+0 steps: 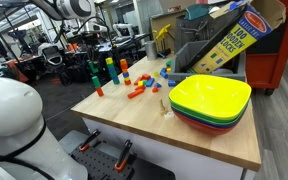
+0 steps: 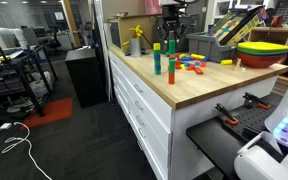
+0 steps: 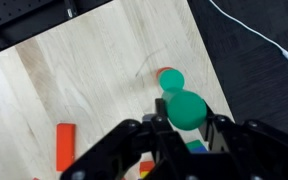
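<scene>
My gripper [image 3: 188, 120] is shut on a green cylinder [image 3: 187, 104], whose round top sits between the two black fingers. Just beyond it stands a second green cylinder [image 3: 172, 80] on an orange piece [image 3: 162, 72], on the wooden table [image 3: 74, 70]. In both exterior views the gripper [image 1: 92, 52] [image 2: 170, 40] hangs over the table's side edge, with the green cylinder [image 1: 94, 71] [image 2: 170, 60] under it. An orange block [image 3: 64, 146] lies flat at the left of the wrist view.
Stacked yellow, green and red bowls [image 1: 210, 100] [image 2: 262, 50] stand at the table's near end. Loose coloured blocks [image 1: 142, 86] [image 2: 192, 64] and small block towers [image 1: 111, 68] lie mid-table. A cardboard block box [image 1: 229, 35] leans behind. The table edge [image 3: 216, 70] is close.
</scene>
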Controlling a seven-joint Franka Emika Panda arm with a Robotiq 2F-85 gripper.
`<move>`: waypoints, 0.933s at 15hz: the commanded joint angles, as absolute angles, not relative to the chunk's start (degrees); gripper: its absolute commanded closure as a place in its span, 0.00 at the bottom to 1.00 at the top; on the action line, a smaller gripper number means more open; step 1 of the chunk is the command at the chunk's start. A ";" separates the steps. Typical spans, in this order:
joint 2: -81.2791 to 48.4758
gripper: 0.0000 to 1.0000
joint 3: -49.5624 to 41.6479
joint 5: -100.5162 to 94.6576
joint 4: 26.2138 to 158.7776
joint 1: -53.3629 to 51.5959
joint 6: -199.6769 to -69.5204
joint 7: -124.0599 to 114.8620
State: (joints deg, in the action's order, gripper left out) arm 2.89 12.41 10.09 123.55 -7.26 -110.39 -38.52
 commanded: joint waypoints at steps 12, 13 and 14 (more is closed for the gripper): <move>-0.18 0.92 10.69 9.57 121.91 -7.86 -109.71 -38.90; -0.12 0.92 10.67 9.84 121.93 -7.90 -109.60 -38.77; -0.07 0.92 10.68 10.19 121.89 -7.95 -109.42 -38.65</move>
State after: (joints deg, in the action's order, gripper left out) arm 0.48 11.51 9.28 123.46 -7.26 -110.41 -38.52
